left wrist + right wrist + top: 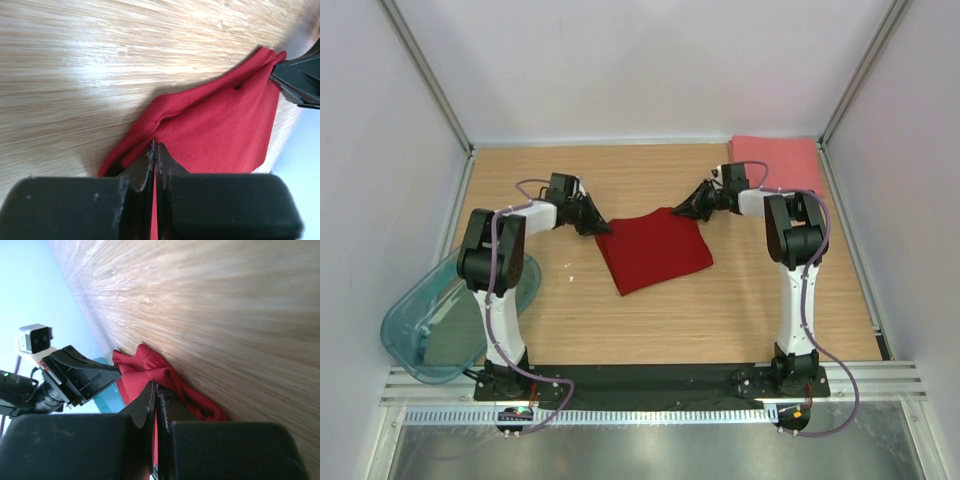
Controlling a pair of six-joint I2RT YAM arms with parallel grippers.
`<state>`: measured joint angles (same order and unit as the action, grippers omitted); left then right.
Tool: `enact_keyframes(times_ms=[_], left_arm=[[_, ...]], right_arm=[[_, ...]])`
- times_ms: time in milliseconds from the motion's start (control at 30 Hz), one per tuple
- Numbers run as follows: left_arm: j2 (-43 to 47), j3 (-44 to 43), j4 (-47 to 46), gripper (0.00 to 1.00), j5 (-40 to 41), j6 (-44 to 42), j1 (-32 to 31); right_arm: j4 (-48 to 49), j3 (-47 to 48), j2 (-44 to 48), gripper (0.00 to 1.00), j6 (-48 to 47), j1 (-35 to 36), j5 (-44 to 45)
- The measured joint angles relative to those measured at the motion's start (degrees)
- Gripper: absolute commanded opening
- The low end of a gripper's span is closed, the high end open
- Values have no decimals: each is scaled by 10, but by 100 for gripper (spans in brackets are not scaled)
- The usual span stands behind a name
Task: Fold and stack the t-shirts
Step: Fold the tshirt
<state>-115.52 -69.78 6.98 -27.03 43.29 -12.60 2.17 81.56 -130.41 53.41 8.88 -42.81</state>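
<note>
The dark red t-shirt (653, 250) lies folded in the middle of the table. My left gripper (599, 227) is shut on its far left corner; red cloth (220, 130) shows between the closed jaws in the left wrist view (156, 146). My right gripper (682, 211) is shut on its far right corner, and the right wrist view (155, 386) shows bunched red cloth (165, 377) pinched there. The salmon-pink t-shirt (778, 160) lies folded to a rectangle at the far right corner of the table.
A translucent teal plastic bin (445, 320) hangs over the table's left near edge beside the left arm. White walls enclose the wooden table (620, 320) on three sides. A black base strip runs along the near edge.
</note>
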Motion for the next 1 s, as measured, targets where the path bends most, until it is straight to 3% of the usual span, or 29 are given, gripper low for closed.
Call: enact_keyframes(times_ms=[100, 300, 433, 533, 700, 867, 1000], left_arm=[[0, -17, 27, 0, 6, -12, 1], [16, -75, 98, 5, 22, -22, -7], [71, -98, 141, 18, 40, -20, -26], [126, -104, 169, 25, 52, -21, -50], [233, -86, 211, 39, 63, -23, -93], [358, -10, 252, 42, 69, -19, -105], [433, 35, 294, 43, 78, -18, -105]], right_arm=[[-70, 45, -7, 8, -30, 0, 9], [-254, 178, -11, 39, -137, -4, 75], [-362, 257, 5, 64, -226, -8, 113], [-426, 260, 40, 74, -288, -11, 135], [-458, 185, 113, 82, -360, -13, 143], [-435, 100, 122, 82, -400, -13, 122], [-420, 87, 101, 81, -435, -13, 107]])
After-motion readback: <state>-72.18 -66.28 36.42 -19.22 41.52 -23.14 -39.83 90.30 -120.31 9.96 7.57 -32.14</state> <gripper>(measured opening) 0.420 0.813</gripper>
